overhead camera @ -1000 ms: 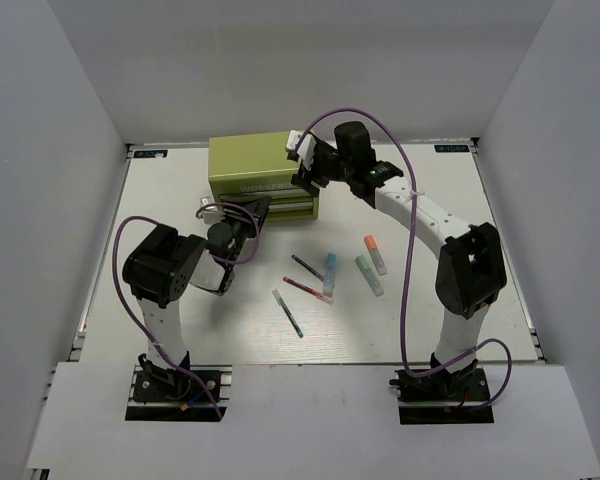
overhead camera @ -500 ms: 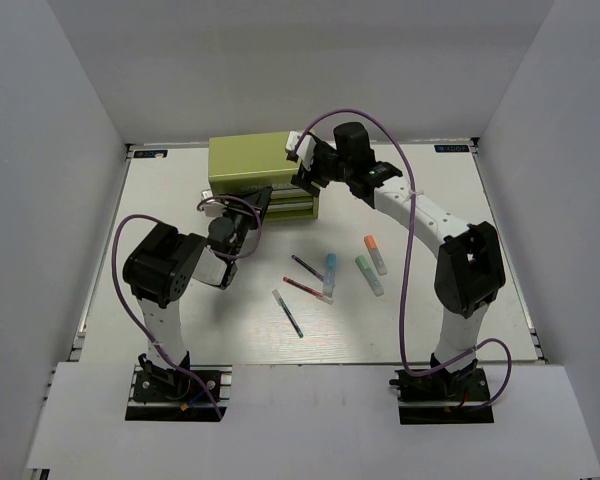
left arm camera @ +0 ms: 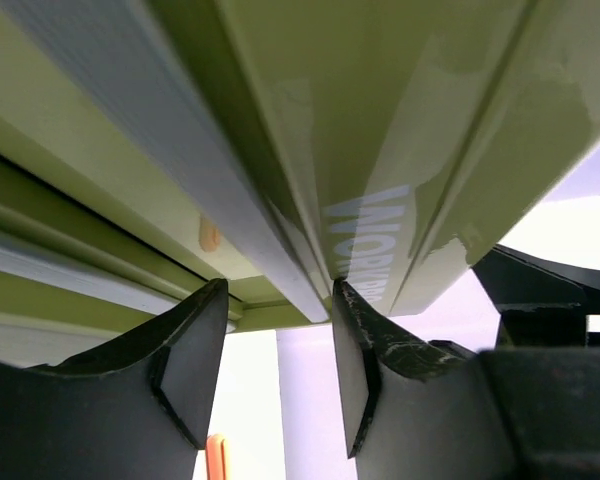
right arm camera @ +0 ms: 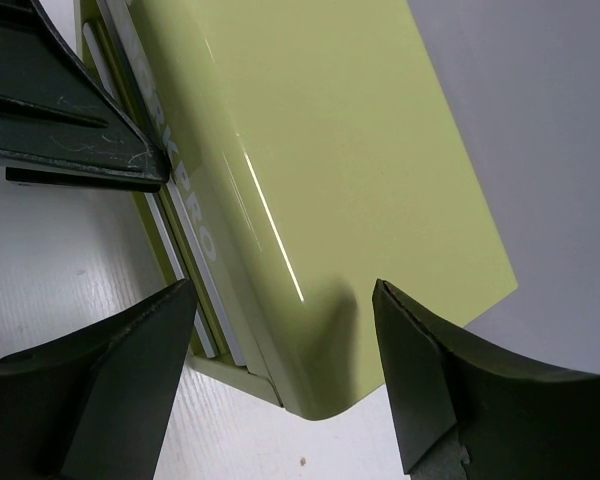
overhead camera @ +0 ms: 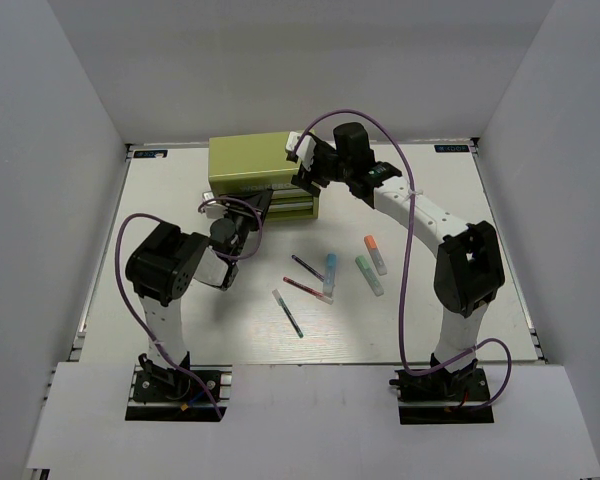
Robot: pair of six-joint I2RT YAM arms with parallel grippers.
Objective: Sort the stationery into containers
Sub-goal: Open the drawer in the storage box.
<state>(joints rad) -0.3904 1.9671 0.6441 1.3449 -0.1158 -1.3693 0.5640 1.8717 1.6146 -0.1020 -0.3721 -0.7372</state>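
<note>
Left wrist view has the left gripper [left arm camera: 277, 310] spread, its fingers astride a drawer's pull lip [left arm camera: 280, 225] on the olive tool chest [overhead camera: 248, 160], probably lining up to pinch it and draw it out. The right gripper [right arm camera: 282, 295], also spread, straddles the chest's top corner, likely to steady it. The stationery [overhead camera: 330, 272] lies loose on the table [overhead camera: 430, 220], none held.

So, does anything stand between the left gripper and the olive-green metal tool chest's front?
Nothing visible: the left gripper is open at the olive-green metal tool chest, fingers either side of a front ridge.
</note>
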